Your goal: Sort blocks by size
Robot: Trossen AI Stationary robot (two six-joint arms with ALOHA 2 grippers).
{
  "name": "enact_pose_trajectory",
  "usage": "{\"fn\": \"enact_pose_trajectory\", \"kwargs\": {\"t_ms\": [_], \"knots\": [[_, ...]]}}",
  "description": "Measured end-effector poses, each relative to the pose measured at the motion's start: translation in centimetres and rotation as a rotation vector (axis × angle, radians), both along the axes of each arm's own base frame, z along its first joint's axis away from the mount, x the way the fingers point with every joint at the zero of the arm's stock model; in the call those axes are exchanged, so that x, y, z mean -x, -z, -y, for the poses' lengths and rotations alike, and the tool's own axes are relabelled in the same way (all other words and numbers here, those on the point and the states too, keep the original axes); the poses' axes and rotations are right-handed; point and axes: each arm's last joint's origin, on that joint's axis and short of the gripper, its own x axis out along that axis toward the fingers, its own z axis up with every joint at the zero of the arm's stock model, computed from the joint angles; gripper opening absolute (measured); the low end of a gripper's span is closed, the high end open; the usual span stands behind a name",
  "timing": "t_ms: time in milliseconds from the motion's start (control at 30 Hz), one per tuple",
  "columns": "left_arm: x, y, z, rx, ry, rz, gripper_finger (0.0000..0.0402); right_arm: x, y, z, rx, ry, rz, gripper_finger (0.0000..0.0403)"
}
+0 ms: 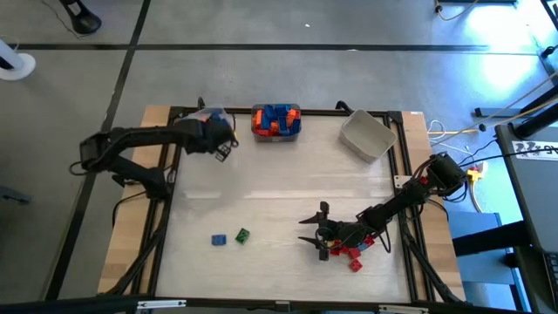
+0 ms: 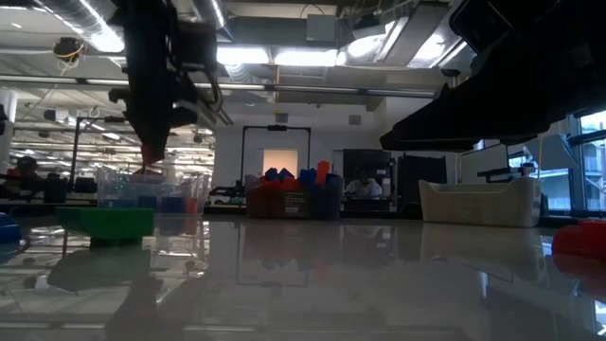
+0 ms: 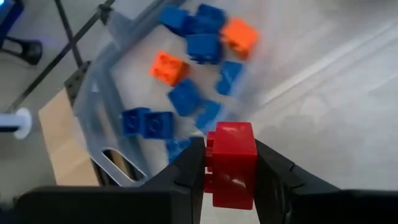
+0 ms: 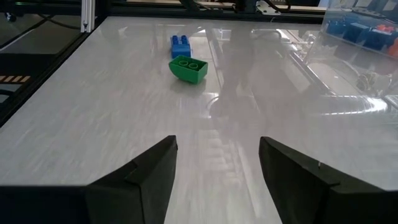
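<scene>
My left gripper (image 1: 223, 150) hangs at the table's far left, shut on a red block (image 3: 231, 163). It is just beside a clear bin (image 1: 214, 118) that holds blue and orange blocks (image 3: 186, 96). In the low view this gripper (image 2: 151, 152) hangs above the clear bin (image 2: 151, 194). My right gripper (image 1: 318, 228) stands open low over the near right of the table, with nothing between its fingers (image 4: 214, 168). A green block (image 1: 241, 235) and a blue block (image 1: 219, 239) lie on the table to its left. A few red blocks (image 1: 349, 253) lie under the right arm. My left gripper pinches the red block by two opposite side faces (image 3: 210, 163) between its two fingers. The fingers slant down from the table's left. The block is lifted clear of the table, with a smooth face turned toward the camera.
A second bin (image 1: 276, 120), piled with blue and orange blocks, stands at the far middle. A grey bin (image 1: 366, 135) sits at the far right. The table's middle (image 1: 279, 187) is bare. People and shelves show in the room beyond the table.
</scene>
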Motion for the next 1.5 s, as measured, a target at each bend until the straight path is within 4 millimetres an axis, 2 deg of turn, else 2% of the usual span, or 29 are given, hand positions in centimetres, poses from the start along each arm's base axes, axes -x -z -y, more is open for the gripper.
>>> {"fn": "enact_pose_trajectory", "kwargs": {"t_ms": [267,567,833,967,1067,1200,1367,1500], "knots": [[2.0,1.7,-4.1,-0.023,-0.086,-0.003,0.0089,0.0,0.0,0.0,0.0,0.0,0.0,0.023],[2.9,2.0,-5.9,-0.053,-0.168,0.038,0.0093,0.0,0.0,0.0,0.001,0.002,0.0,0.023],[3.1,1.9,-6.1,-0.028,-0.161,0.042,0.017,0.0,0.0,0.0,0.002,0.002,0.0,0.023],[2.8,1.5,-6.0,-0.031,-0.137,0.041,0.0194,0.0,0.0,0.0,0.005,0.002,0.0,0.023],[2.2,0.8,-4.9,-0.049,-0.068,0.063,0.0199,0.0,0.0,0.0,0.005,0.002,0.0,0.023],[0.9,-0.5,-2.3,-0.084,0.057,0.143,0.0196,0.0,0.0,0.0,0.01,0.007,-0.001,0.023],[-0.6,-2.0,2.4,-0.118,0.244,0.299,0.0195,0.0,0.1,0.1,0.021,0.014,-0.003,0.023],[-1.7,-1.8,6.7,-0.138,0.46,0.431,0.0196,0.0,0.1,0.1,0.022,0.014,-0.004,0.023]]}}
